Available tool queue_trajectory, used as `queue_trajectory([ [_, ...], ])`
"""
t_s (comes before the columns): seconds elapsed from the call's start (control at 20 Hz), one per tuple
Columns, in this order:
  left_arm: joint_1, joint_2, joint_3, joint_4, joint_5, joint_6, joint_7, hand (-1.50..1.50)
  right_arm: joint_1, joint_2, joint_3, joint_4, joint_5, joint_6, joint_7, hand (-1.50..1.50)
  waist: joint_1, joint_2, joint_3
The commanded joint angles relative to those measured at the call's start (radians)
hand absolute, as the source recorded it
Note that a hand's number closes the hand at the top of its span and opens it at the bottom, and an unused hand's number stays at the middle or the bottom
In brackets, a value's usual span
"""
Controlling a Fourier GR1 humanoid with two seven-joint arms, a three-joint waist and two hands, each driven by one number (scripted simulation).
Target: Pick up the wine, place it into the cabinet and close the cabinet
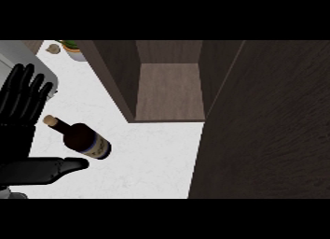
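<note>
- So the wine bottle is standing on the white counter, sitting at about 8 o'clock from the middle of the view. Dark glass, tan cork at the top, pale label band lower down. From this steep angle it leans toward 10 o'clock, cork end up-left.
- Left hand is the only hand I can see, coming in at 9 o'clock. Fingers are straight and spread wide, pointing up toward 12, and the thumb sticks out flat toward 3 o'clock, just under the bottle's base.
- The hand isn't wrapped round anything. The bottle sits in the gap between fingers and thumb; can't really tell if the thumb is touching it or only close.
- Right hand doesn't show anywhere.
- The cabinet is at 12 o'clock, open toward us, dark wood walls with a lighter brown floor inside. Nothing in it as far as I can see.
- Its door is swung open and fills the whole 3 o'clock side as a big dark wood slab.
- Up at 11 o'clock there's a little potted plant on the counter, with a small tan object beside it that I can't make out.
</note>
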Motion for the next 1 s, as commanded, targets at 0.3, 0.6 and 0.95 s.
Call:
queue_trajectory([
  [0.3,0.152,-0.053,0.005,0.162,-0.040,-0.046,-0.265,-1.50,0.007,-0.057,0.051,-0.197,0.128,-0.048,0.093,-1.50,-0.002,-0.002,0.000],
  [0.6,0.155,-0.036,0.045,0.290,-0.060,-0.073,-0.383,-1.50,-0.068,-0.053,0.065,-0.167,0.163,-0.094,0.150,-1.50,0.000,-0.001,-0.001],
  [0.95,0.182,-0.008,0.103,0.406,-0.005,-0.140,-0.463,-1.50,-0.033,-0.100,0.072,-0.193,0.135,-0.087,0.118,-1.50,-0.001,0.000,0.000],
])
